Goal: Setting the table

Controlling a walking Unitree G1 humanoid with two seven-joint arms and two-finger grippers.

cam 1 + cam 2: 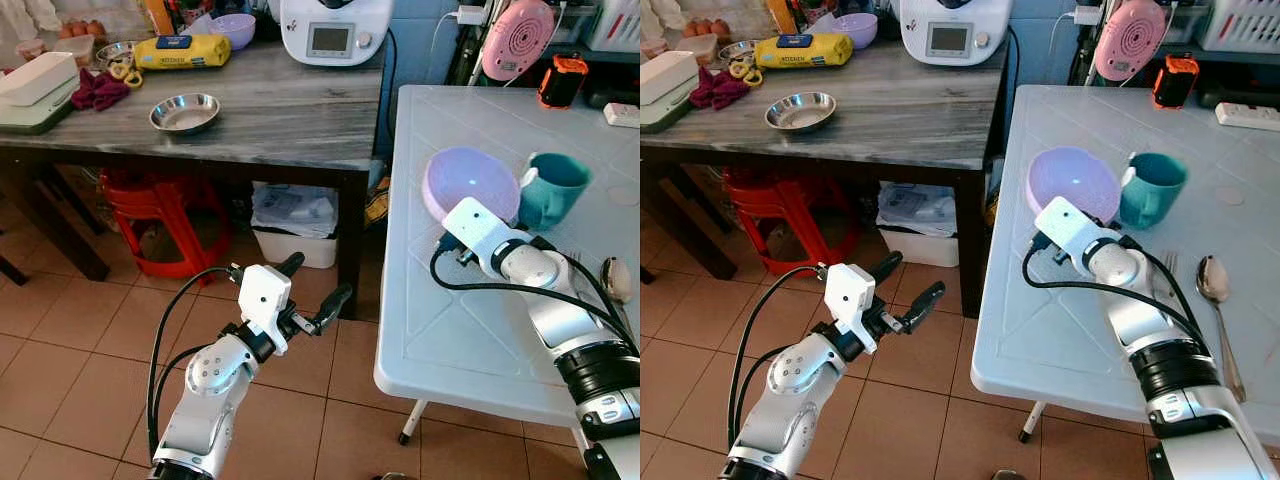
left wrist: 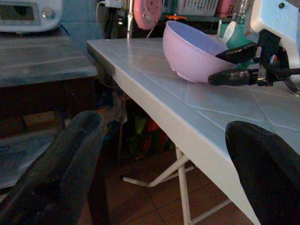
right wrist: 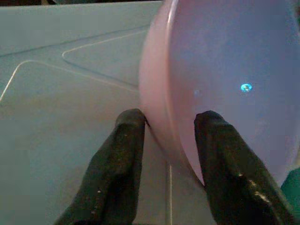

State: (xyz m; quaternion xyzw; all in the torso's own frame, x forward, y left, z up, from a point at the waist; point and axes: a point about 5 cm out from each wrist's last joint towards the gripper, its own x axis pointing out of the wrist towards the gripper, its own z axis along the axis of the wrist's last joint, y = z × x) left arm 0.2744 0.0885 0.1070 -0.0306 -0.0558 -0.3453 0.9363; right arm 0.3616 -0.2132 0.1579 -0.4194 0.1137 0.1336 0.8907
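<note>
The step in hand looks like placing or adjusting the lilac bowl (image 1: 1073, 183) on the white tabletop (image 1: 1060, 330): the right gripper (image 3: 168, 136) has its jaws pinching the bowl's near rim, one finger inside and one outside the wall, and the bowl sits tilted beside the teal mug (image 1: 1151, 189), touching or nearly touching it. The next move probably calls for settling the bowl flat, then parting the jaws and backing away without dragging the rim or nudging the mug. The left gripper (image 1: 318, 300) hovers over the floor short of the tabletop's edge, its jaws spread and empty. A spoon (image 1: 1213, 283) lies near the right forearm. Whether the bowl's base rests on the tabletop or is slightly lifted is hard to judge.
</note>
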